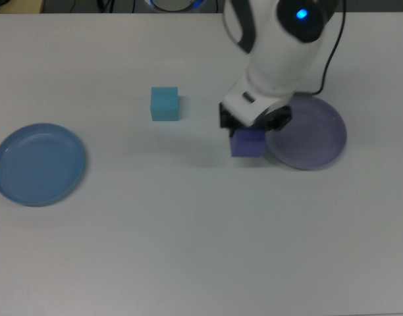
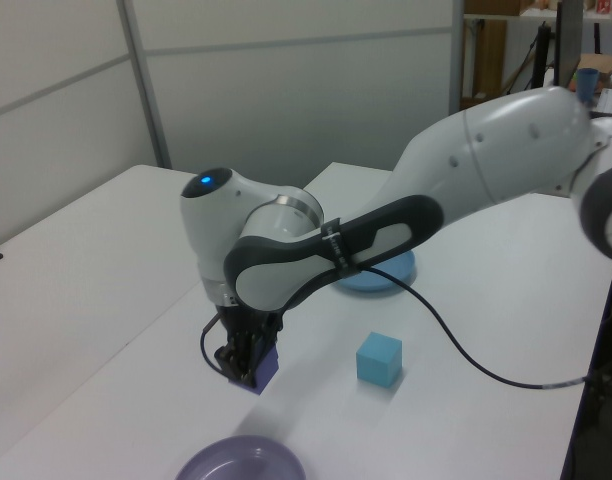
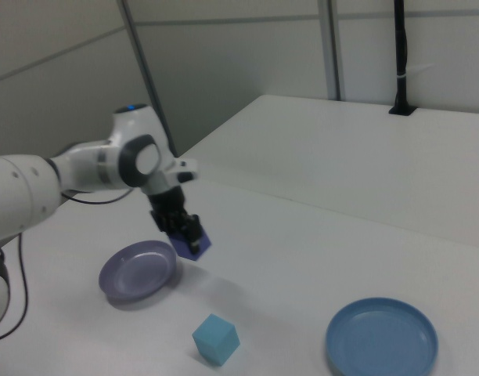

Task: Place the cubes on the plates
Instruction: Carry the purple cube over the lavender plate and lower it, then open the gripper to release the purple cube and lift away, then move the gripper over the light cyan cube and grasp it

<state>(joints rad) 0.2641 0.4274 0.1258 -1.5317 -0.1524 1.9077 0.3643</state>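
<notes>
One white table (image 1: pixel 188 250) fills the scene, with a white and black robot arm (image 2: pixel 466 180) reaching over it. Two round plates sit well apart on the table: a blue plate (image 1: pixel 37 163) at the top view's far left, and a lavender plate (image 1: pixel 313 135) at the top view's right. In the right view the lavender plate (image 3: pixel 138 272) lies at the left and the blue plate (image 3: pixel 380 337) at the lower right. The gripper (image 1: pixel 254 128) is clenched on the purple cube (image 1: pixel 247 143), which is lifted clear of the table; the right view shows it tilted in the air (image 3: pixel 192 243) with its shadow below. In the top view this cube hangs just beside the lavender plate's left rim. The cyan cube (image 1: pixel 164 103) rests on the table between the two plates, nearer the gripper than the blue plate.
</notes>
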